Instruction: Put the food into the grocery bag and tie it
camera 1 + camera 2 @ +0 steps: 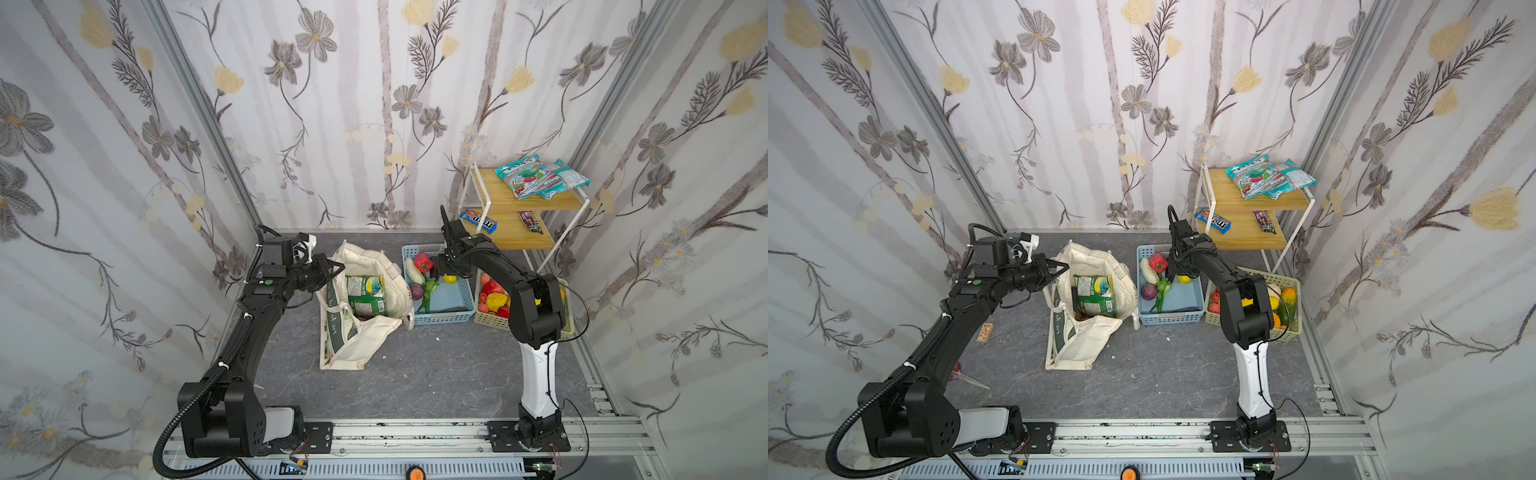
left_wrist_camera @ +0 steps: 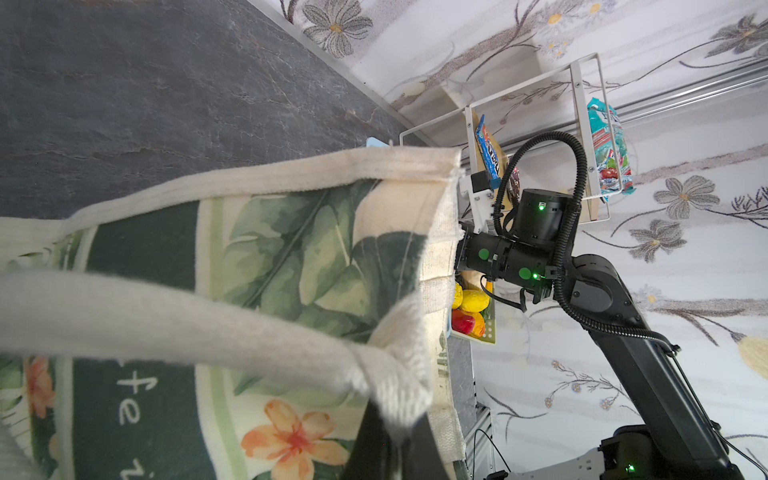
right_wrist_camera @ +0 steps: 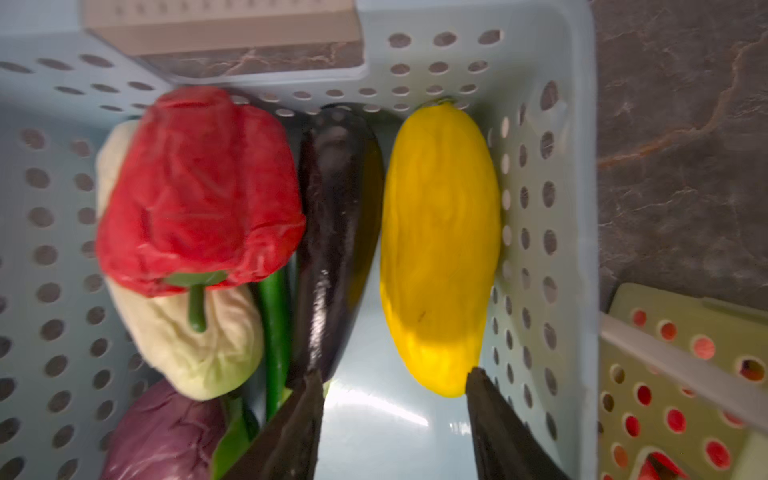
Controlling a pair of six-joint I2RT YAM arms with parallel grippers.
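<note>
Grocery bag (image 1: 368,340), cream canvas, is lying open-mouthed on the dark marbled tabletop (image 1: 436,374) with a green snack packet (image 1: 365,296) showing inside; the left gripper (image 1: 338,268), fingers pressed together, is pinching its rim cloth. The right gripper (image 3: 392,376) is hanging in the light blue basket (image 1: 451,299), fingers spread and empty, one tip at the end of a yellow toy fruit (image 3: 440,249). Scissors (image 1: 967,378) are showing in a top view only; floral wallpaper (image 1: 332,124) is enclosing the cell, with a wooden shelf (image 1: 507,199) standing in the far corner.

Lab test booth — wallpapered panels (image 1: 104,187), aluminium rail (image 1: 415,432).
</note>
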